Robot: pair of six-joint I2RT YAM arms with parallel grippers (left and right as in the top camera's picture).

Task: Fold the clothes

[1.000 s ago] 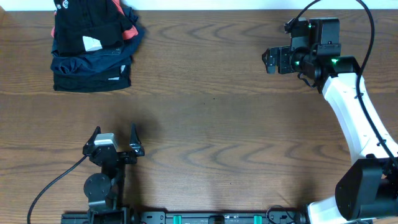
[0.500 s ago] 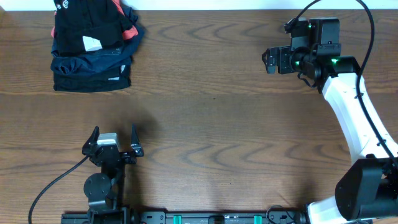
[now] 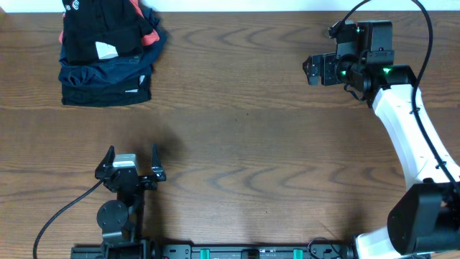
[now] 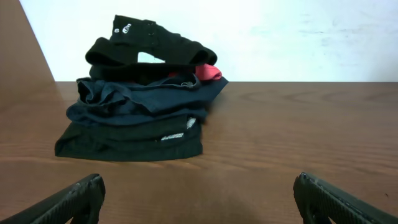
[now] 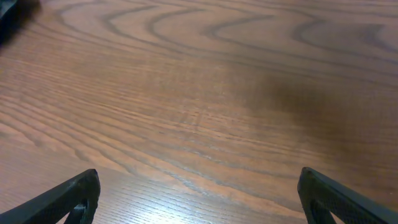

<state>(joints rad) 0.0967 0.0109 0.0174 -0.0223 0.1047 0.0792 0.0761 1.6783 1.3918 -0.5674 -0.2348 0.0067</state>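
Black soft-fabric shirt (image 3: 97, 25) tops far-left pile of dark folded garments (image 3: 104, 85), probably freeing wooden bench (image 3: 237, 129); our left pincer (image 3: 132, 152), right pincer (image 3: 309, 70) wide, empty.

Overhead camera looks straight down on the table (image 3: 244, 108); left wrist's low, level view shares its far-left-corner clothes (image 3: 90, 29); right wrist tilts closely onto the table.

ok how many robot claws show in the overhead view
2. The left claw sits near the front edge of the brown wooden table, open and empty; the right claw hovers toward the far right, also open. None seem hidden.
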